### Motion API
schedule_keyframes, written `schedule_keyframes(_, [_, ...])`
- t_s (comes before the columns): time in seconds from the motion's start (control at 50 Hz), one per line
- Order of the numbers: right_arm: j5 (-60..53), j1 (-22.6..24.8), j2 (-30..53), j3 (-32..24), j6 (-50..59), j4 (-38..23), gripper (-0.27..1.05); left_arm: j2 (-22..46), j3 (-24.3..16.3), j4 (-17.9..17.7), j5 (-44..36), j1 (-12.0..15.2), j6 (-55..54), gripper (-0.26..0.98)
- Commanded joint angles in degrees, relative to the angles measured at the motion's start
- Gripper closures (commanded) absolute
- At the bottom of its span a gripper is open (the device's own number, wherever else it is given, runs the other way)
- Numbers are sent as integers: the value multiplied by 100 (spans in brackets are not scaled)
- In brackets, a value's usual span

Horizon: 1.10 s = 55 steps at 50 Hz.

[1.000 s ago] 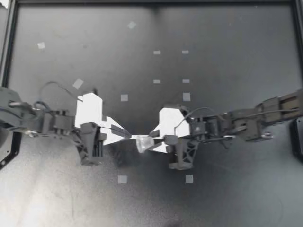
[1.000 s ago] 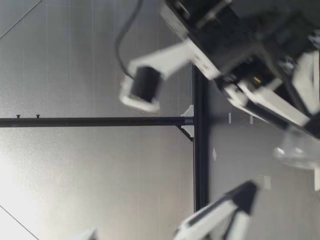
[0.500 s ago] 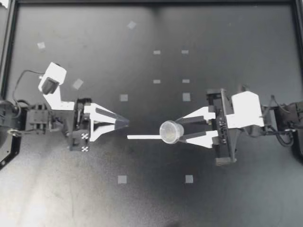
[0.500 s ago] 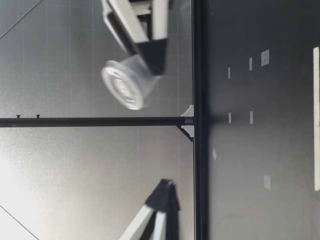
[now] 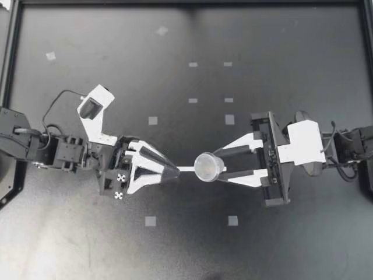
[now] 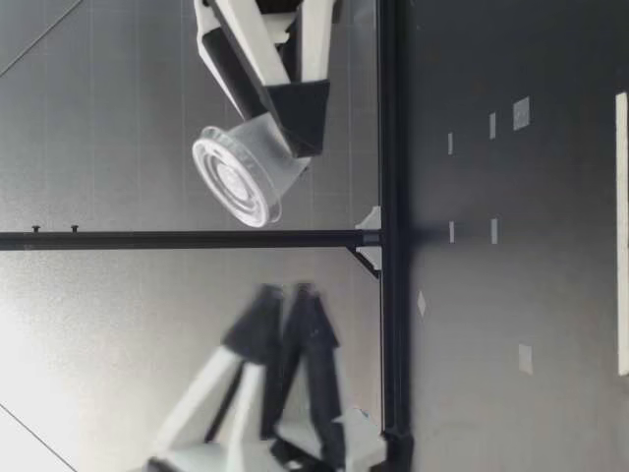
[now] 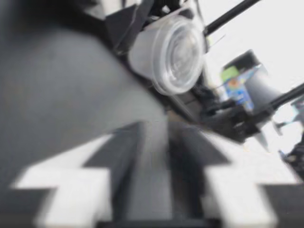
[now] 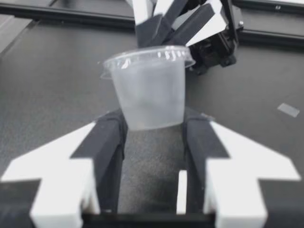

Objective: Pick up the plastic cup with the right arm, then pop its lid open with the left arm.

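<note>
My right gripper (image 5: 218, 165) is shut on a small clear plastic cup (image 5: 204, 166) and holds it above the table, roughly upright. The cup's base sits between the fingers and its rim points mostly up, tilted toward my left gripper (image 5: 173, 171). The left gripper's tips stand just short of the rim, a little apart, with nothing between them. In the low view the cup (image 6: 241, 177) hangs well above the table, with the left gripper (image 6: 285, 310) beside it. The left wrist view faces the cup's mouth (image 7: 171, 50). In the right wrist view the cup (image 8: 149, 88) is pinched from both sides.
A thin white strip (image 5: 185, 169) lies flat on the black table under the gap between the grippers. Small pale tape squares (image 5: 152, 120) dot the surface. A black frame rail (image 5: 8, 64) runs around the table.
The left gripper has swung in toward the cup, turned at the wrist, and its fingers have parted slightly. The right gripper still holds the raised cup, now much higher.
</note>
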Motion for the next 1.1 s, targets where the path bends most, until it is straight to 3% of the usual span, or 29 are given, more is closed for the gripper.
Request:
schedule_keyframes(0.0, [-62,26,-53,-105,9,-9,34,0,-97,9,-281,9,-62,11])
schedule_keyframes(0.06, [-62,44,-44,-123,9,-9,34,44,-105,-9,-378,9,-167,-3])
schedule_keyframes(0.1, [-88,44,-26,-141,9,-9,34,62,-123,-18,-396,9,-211,-6])
schedule_keyframes(0.68, [35,114,519,-527,-18,9,36,176,-299,-26,-492,9,-246,-1])
schedule_keyframes(0.92, [369,44,668,-501,0,185,47,0,-308,-26,-650,-132,-246,-1])
schedule_keyframes(1.08, [369,35,756,-492,18,193,47,-202,-290,-18,-642,-202,-229,0])
